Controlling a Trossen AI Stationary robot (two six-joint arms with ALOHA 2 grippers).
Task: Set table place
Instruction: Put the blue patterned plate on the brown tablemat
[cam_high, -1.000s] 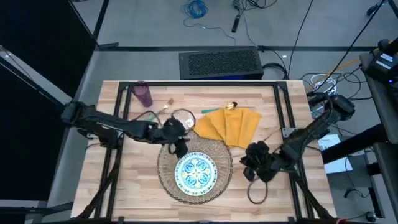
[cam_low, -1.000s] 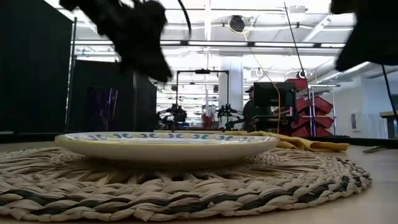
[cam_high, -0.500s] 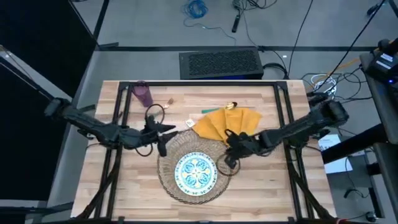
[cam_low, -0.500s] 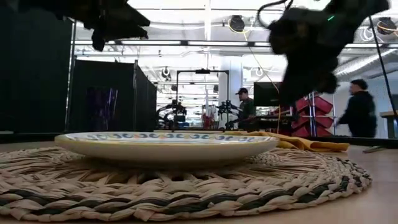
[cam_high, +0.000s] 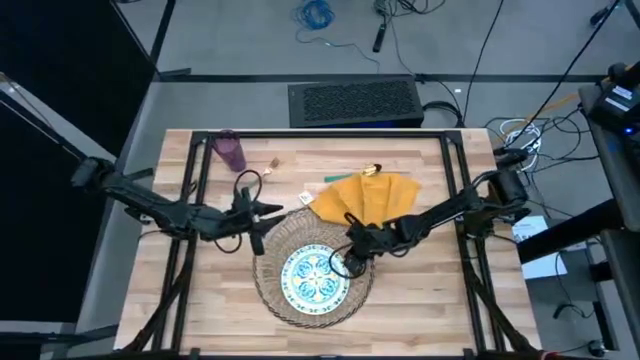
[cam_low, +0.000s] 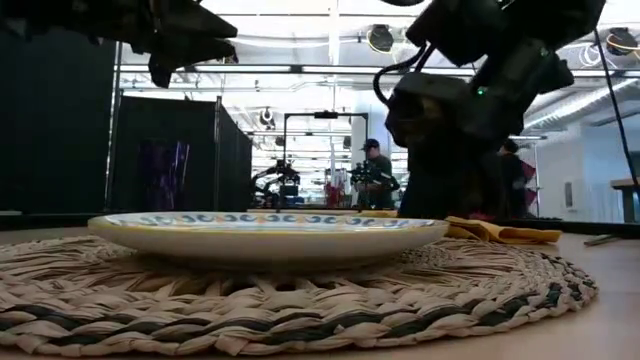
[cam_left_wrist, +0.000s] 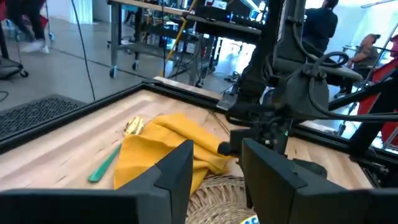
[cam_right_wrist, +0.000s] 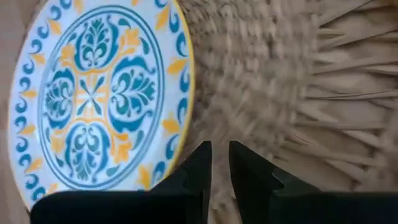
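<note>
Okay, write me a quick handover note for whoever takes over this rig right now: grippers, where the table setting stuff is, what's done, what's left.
Left gripper: open, empty, hovering just off the placemat's left edge.
Right gripper: fingers nearly closed, empty, over the placemat at the plate's right rim.
Done: plate sits centred on the placemat.
Left to do: napkin lies behind the placemat, cutlery partly under it at the table's back, and the cup stands at the back left corner. All need placing.
</note>
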